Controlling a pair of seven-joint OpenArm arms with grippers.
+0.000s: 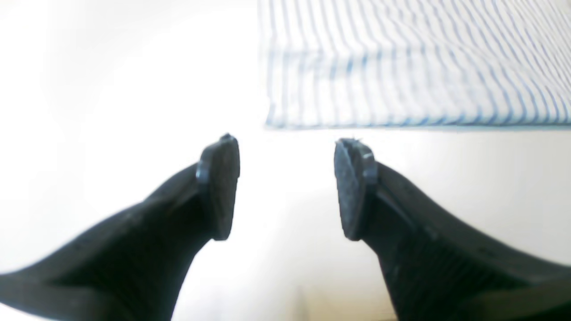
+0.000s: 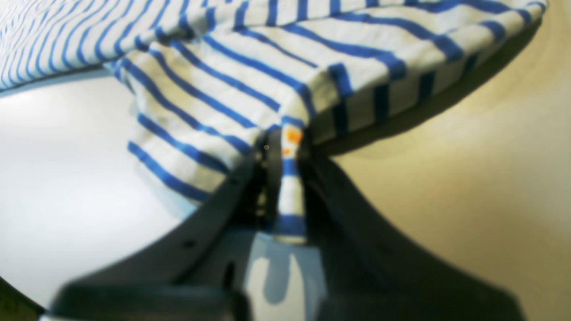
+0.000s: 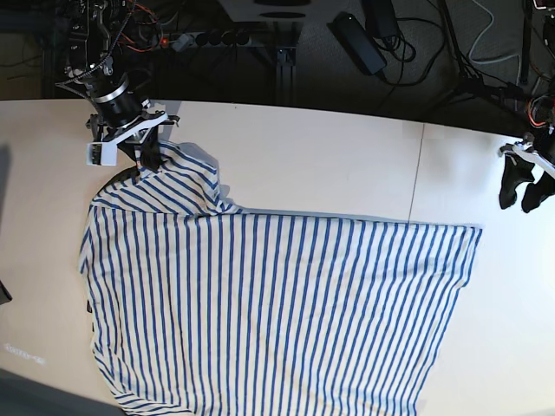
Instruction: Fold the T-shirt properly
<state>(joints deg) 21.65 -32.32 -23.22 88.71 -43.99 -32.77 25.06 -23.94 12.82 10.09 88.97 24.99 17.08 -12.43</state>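
The T-shirt (image 3: pixel 277 312), white with thin blue stripes, lies spread over most of the white table (image 3: pixel 329 165) in the base view. At its far left corner my right gripper (image 3: pixel 149 159) is shut on a pinched fold of the cloth. The right wrist view shows that striped fold (image 2: pixel 289 187) clamped between the dark fingers of the right gripper (image 2: pixel 287 156), with the T-shirt (image 2: pixel 267 67) lifted a little around it. My left gripper (image 3: pixel 526 192) hangs at the table's right edge, away from the shirt. In the left wrist view the left gripper (image 1: pixel 285 187) is open and holds nothing, just short of the T-shirt's hem (image 1: pixel 401 67).
Beyond the table's far edge lie dark floor, cables and a power strip (image 3: pixel 355 39). A seam (image 3: pixel 416 173) crosses the tabletop on the right. The shirt's lower edge runs out of the base view at the bottom.
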